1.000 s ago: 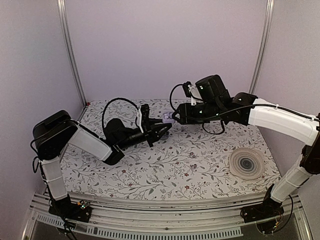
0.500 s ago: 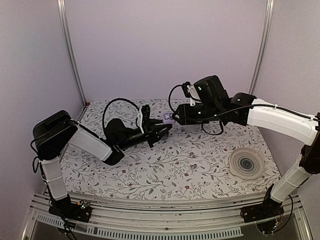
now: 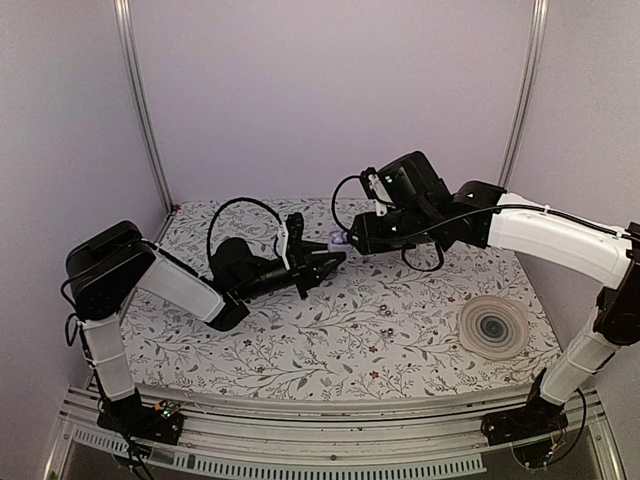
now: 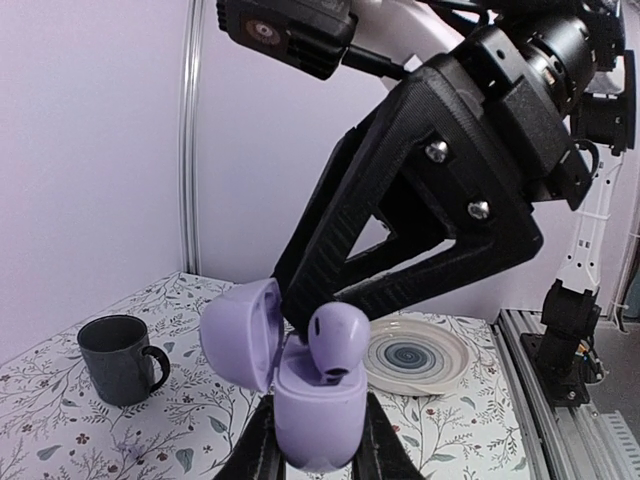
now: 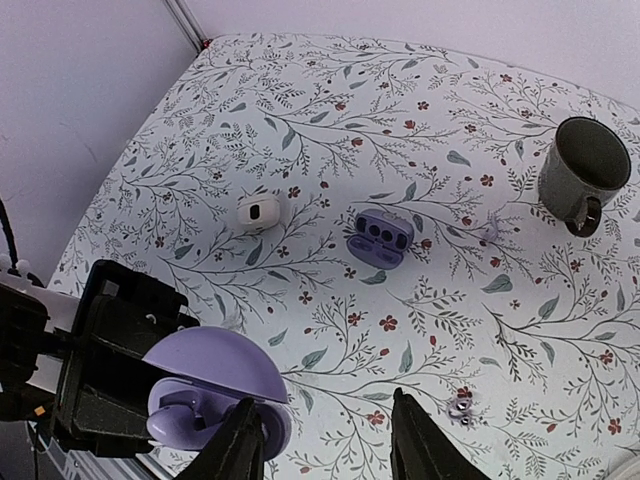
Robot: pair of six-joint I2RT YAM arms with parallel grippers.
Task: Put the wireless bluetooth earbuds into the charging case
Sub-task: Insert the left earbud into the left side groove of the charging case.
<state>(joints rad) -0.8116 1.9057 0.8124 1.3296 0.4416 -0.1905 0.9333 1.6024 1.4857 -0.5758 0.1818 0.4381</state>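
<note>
Left gripper [image 4: 318,447] is closed on the lower shell of the charging case [image 4: 318,405], one finger pressed to each flank, and holds it raised well above the table [image 5: 400,120] towards the far middle of the work area. The case is upright with its lid [image 4: 240,332] swung back on the hinge, evidently so that the sockets face upward and are open to the other arm. One earbud [image 4: 338,338] stands in the mouth of the case, its rounded head proud of the rim; in the inspector's judgement it is entered but not pressed home. Right gripper [image 5: 322,412] sits close above and beside the case, jaws about half apart, bare table showing between them and nothing gripped. One of its fingers lies right behind the earbud in the left wrist view; whether it touches cannot be told from that angle. The arrangement is sound: one arm serves as the vice, the other as the placing tool. Mug [image 4: 118,358] and plate [image 4: 420,355] stand on the table well apart from the work. Judged stage: seating of this earbud, with a gentle downward press the likely requirement
</note>
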